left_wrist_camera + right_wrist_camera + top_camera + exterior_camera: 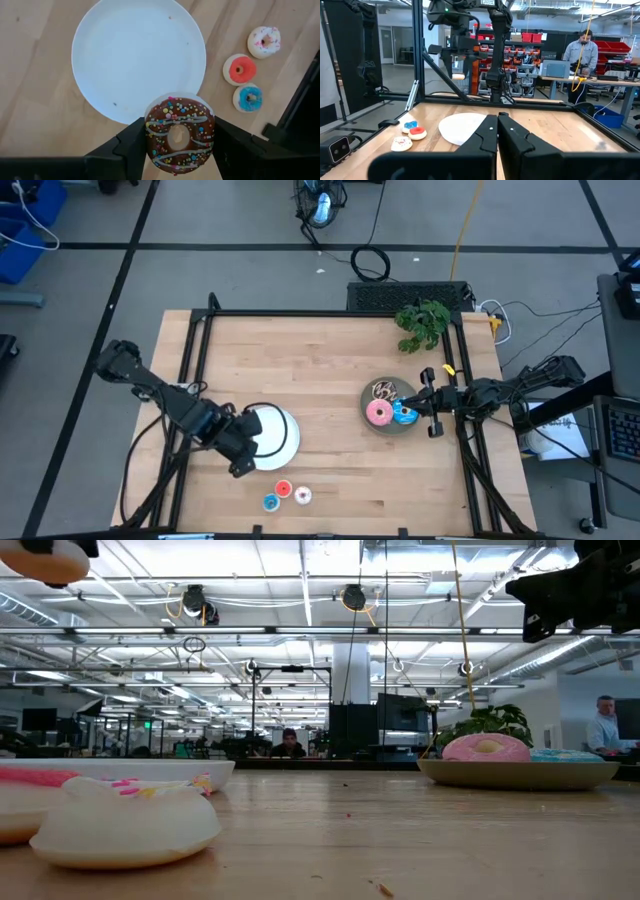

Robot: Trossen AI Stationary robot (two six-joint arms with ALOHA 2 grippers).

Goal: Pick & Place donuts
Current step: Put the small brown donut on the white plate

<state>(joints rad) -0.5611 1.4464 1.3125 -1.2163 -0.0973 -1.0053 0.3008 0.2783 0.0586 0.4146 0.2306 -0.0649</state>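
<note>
Left gripper (179, 142) clamped on chocolate donut (180, 133) just off white plate (125, 55); right gripper (497, 131) closed, empty, beside grey plate (372, 425).

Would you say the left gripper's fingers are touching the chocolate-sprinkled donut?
Touching. In the left wrist view, the left gripper has a dark finger pressed against each side of the chocolate-sprinkled donut.

High cam straight down on whole table (330, 380); low cam at tabletop level; wrist cams share white plate (138, 57).

Bright overhead light, blurred low foreground
</note>
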